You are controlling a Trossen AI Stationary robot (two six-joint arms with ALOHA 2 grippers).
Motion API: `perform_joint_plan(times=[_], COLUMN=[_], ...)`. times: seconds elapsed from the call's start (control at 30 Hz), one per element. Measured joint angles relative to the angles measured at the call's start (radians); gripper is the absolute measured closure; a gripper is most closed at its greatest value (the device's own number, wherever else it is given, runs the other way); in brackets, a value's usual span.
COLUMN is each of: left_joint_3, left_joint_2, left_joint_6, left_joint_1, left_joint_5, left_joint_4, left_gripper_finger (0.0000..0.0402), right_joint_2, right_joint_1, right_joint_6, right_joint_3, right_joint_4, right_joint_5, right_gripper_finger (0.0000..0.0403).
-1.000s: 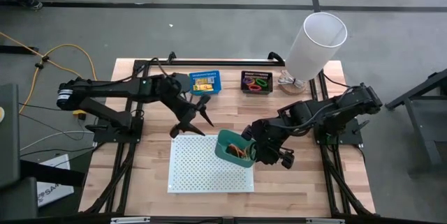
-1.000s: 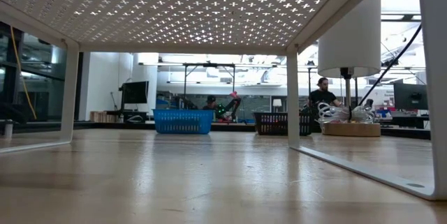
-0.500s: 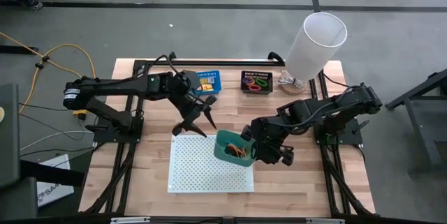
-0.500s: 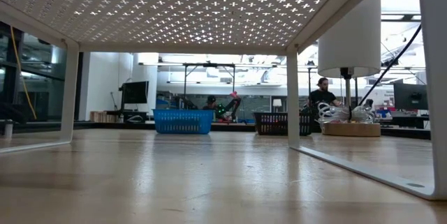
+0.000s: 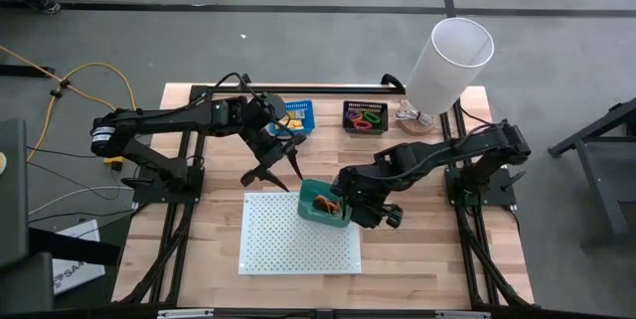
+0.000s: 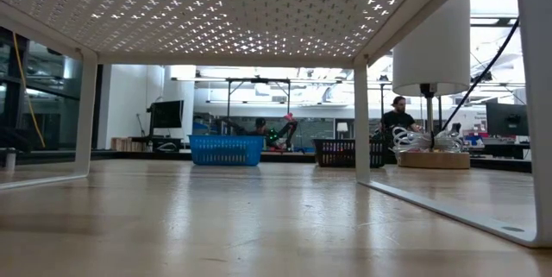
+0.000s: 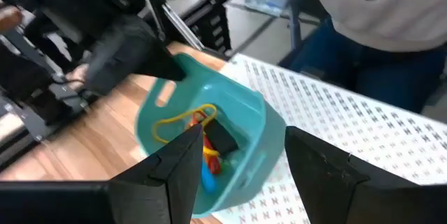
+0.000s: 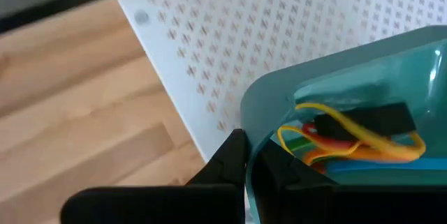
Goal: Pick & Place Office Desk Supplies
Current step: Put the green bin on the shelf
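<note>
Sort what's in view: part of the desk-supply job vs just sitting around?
Job: supplies in the teal bin, held at its rim by right gripper; yellow packets in blue bin; coloured loops in black bin; left gripper, open.

Not job: white perforated board, lamp.

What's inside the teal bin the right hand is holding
The teal bin holds a yellow rubber band, a black piece and red, orange and blue bits. Anything lower down is covered.
</note>
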Motion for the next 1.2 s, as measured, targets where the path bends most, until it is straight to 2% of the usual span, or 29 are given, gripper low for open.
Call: perform_joint_plan(times=[0.3, 0.57, 0.77, 1.0, 1.2], left_joint_3=[0.0, -0.001, 0.006, 0.107, 0.245], left_joint_2=[0.001, 0.047, 0.064, 0.086, 0.195], left_joint_6=[0.114, 0.121, 0.163, 0.154, 0.178], left_joint_1=[0.015, -0.013, -0.043, -0.043, -0.042], left_joint_5=[-0.007, -0.036, -0.109, -0.079, -0.075], left_joint_4=[-0.058, -0.1, -0.112, -0.208, -0.363], left_gripper_finger=[0.0206, 0.0206, 0.0206, 0.0206, 0.0206], right_joint_2=[0.001, 0.001, 0.001, 0.001, 0.001], right_joint_1=[-0.02, -0.02, -0.02, -0.02, -0.02], right_joint_6=[-0.045, -0.044, -0.042, -0.038, -0.037], right_joint_3=[0.0, 0.0, 0.001, 0.001, 0.001], right_joint_4=[0.02, 0.033, 0.034, 0.04, 0.056], right_joint_5=[0.009, 0.017, 0.011, 0.008, -0.015], right_gripper_finger=[0.04, 0.04, 0.04, 0.04, 0.04])
